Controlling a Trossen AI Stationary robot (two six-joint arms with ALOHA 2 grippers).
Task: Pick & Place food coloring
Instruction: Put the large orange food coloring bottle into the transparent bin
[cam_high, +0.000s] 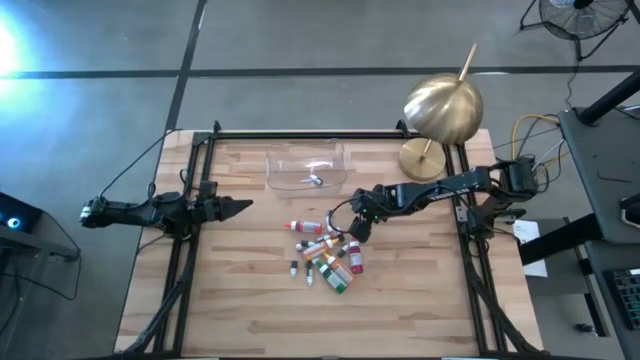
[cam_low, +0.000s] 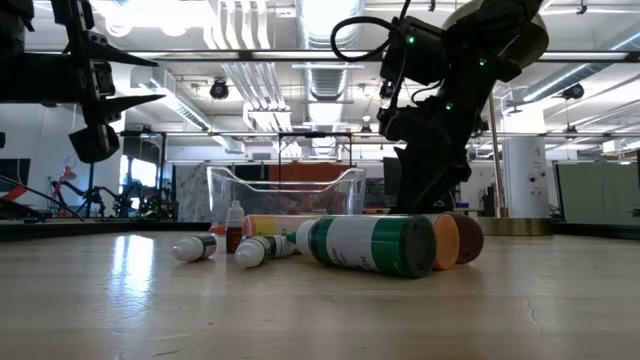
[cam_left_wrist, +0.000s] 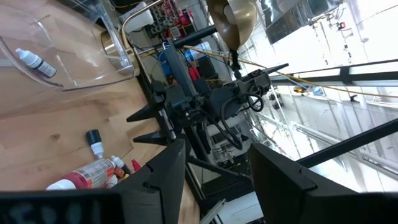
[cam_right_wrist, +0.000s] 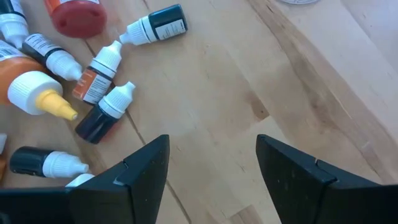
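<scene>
Several small food coloring bottles (cam_high: 325, 252) lie on their sides in a loose pile at the middle of the wooden table; red, orange, green and dark ones show in the right wrist view (cam_right_wrist: 93, 81). One more bottle (cam_high: 313, 181) lies inside the clear plastic tray (cam_high: 290, 160) at the far side. My right gripper (cam_right_wrist: 211, 146) hangs open just above the table at the pile's right edge, slanting down, with only bare wood between its fingers. My left gripper (cam_high: 238, 208) waits open and level at the table's left, well apart from the pile.
A brass dome lamp on a round foot (cam_high: 440, 110) stands at the far right corner, close to the right arm. Black frame rails (cam_high: 190, 250) run along the table's sides. Bare wood lies toward the near edge (cam_high: 330, 320).
</scene>
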